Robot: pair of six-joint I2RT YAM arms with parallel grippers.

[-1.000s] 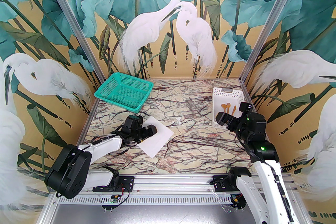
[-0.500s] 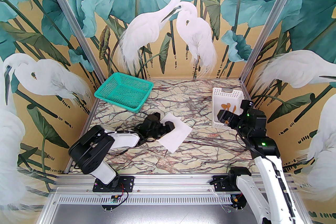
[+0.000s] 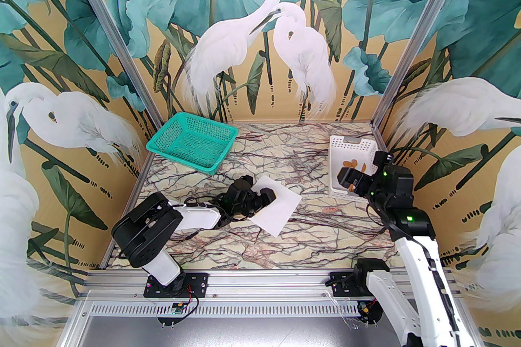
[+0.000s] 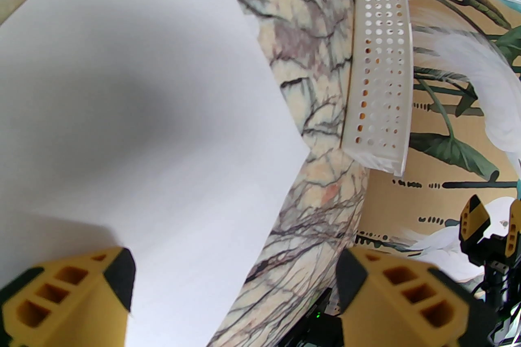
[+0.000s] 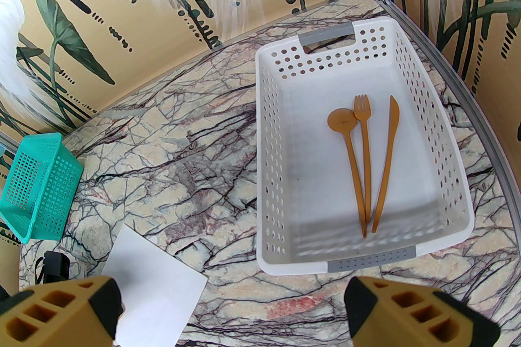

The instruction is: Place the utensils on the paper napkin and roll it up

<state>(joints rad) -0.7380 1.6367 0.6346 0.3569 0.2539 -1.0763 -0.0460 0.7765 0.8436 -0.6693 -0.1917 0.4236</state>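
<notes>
Utensils (image 5: 366,174): spoon (image 5: 341,121), fork (image 5: 361,107) and knife (image 5: 393,117). All thin, orange-brown, wooden-looking. They lie side by side lengthwise on the floor of the white basket (image 5: 281,158), which is perforated plastic; handles converge toward its near end. Napkin (image 3: 281,207): flat, smooth white square on the marble-patterned desk (image 3: 317,231), well apart from the white basket. Green basket (image 3: 181,158), mesh, far left. Left end effector (image 4: 236,280) spread, one yellow finger (image 4: 61,296) over the napkin's edge; contact unclear. Right end effector (image 5: 232,304) spread wide above the white basket's near end, pinching nothing.
</notes>
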